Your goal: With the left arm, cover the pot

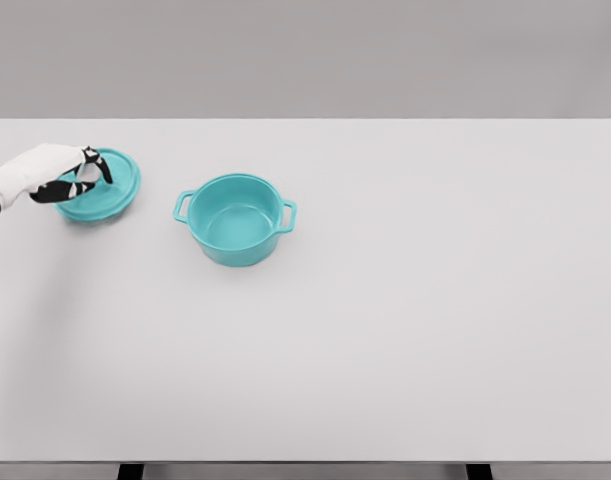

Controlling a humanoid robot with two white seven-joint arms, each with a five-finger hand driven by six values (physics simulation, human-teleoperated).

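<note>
Head view: left hand (73, 172) fingers close around lid (110, 190); uncovered pot (236, 218) sits apart, rightward.

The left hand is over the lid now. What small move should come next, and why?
Probably close the left hand on the knob of the lid and lift slightly. The fingers are around the lid's centre, the lid lies on the table, and the pot to its right is uncovered.
</note>
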